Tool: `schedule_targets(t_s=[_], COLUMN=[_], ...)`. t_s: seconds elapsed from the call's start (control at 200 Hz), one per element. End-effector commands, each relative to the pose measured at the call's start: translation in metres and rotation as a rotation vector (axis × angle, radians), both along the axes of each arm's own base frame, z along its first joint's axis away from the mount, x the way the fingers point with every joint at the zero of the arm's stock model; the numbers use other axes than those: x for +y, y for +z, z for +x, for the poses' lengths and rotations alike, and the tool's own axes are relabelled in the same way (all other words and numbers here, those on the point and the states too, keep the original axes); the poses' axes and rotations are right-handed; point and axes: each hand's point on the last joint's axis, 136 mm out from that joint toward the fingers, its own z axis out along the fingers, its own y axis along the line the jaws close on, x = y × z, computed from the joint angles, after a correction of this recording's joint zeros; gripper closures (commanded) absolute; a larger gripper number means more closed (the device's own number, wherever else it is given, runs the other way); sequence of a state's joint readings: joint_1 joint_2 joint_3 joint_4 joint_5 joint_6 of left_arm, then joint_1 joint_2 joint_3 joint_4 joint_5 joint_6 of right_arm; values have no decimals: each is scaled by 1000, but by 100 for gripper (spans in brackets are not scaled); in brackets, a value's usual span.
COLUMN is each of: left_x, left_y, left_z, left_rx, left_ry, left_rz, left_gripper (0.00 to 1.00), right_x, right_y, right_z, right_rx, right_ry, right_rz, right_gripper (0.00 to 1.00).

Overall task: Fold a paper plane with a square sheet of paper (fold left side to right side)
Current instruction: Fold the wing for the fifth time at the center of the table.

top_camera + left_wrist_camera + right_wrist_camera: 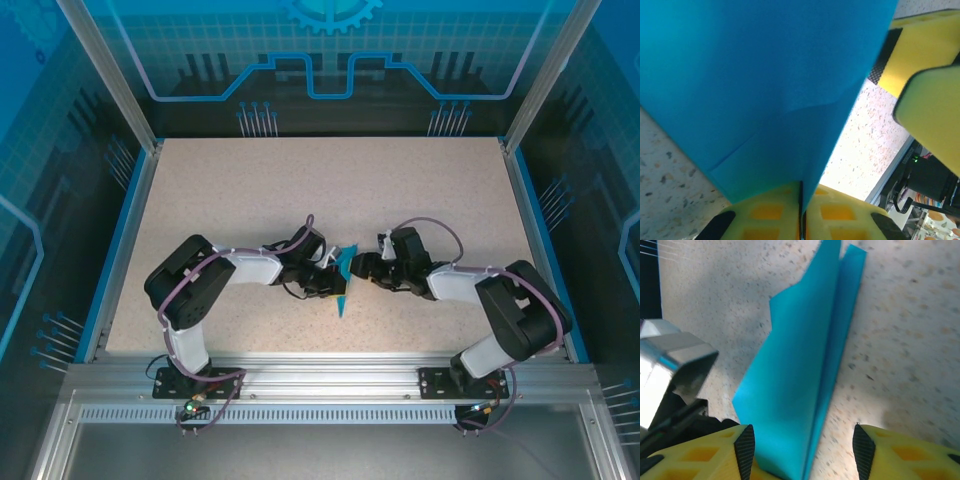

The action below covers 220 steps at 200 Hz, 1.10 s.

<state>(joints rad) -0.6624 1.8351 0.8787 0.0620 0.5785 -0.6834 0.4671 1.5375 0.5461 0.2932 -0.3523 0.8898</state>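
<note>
The square sheet of paper is folded into a narrow teal-blue paper plane [344,284] with layered flaps, standing on edge at the table's middle, its tip toward the near edge. My left gripper [328,280] is shut on the plane's fold; in the left wrist view the yellow pads [770,215] pinch the paper plane [760,85]. My right gripper [363,268] is to the right of the plane, open. In the right wrist view the paper plane [800,375] lies between the fingers of the right gripper [804,439], close to the left finger [742,445] and well apart from the right one.
The speckled beige table [250,200] has a blue rim, with an aluminium frame along the near edge [320,375]. The right gripper's yellow fingers [932,55] appear in the left wrist view; the left gripper's metal body [670,365] appears in the right wrist view.
</note>
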Motion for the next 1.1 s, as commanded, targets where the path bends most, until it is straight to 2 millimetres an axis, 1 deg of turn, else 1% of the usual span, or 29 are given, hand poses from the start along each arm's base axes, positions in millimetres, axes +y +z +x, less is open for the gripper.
schedule_targets(t_s=[0.0,0.1,0.26,0.36,0.38,0.56,0.855,0.98,1.095], left_x=[1,3,4,4,4,4,5,6,10], left_y=[0,-1,-1,-1,-1,-3,-3,1,6], left_z=[-2,-1,-1,0,0,0,-1,-1,-2], left_rx=[26,27,29,28,30,36,40,32,24], left_ry=[5,13,18,20,20,22,25,26,28], left_rz=[-30,-31,-32,-34,-33,-31,-29,-30,-32], left_gripper=[89,89,89,89,88,87,78,73,64], right_x=[15,18,23,22,20,16,8,7,7], right_y=[9,2,-7,-12,-17,-30,-53,-57,-57], right_z=[12,14,13,13,8,4,-7,-8,-8], right_rx=[-21,4,44,57,87,144,251,264,264], right_ry=[3,3,14,9,8,3,-6,-9,-8], right_rz=[33,25,6,-10,-28,-69,-146,-154,-154], right_gripper=[46,52,57,58,58,58,60,61,61])
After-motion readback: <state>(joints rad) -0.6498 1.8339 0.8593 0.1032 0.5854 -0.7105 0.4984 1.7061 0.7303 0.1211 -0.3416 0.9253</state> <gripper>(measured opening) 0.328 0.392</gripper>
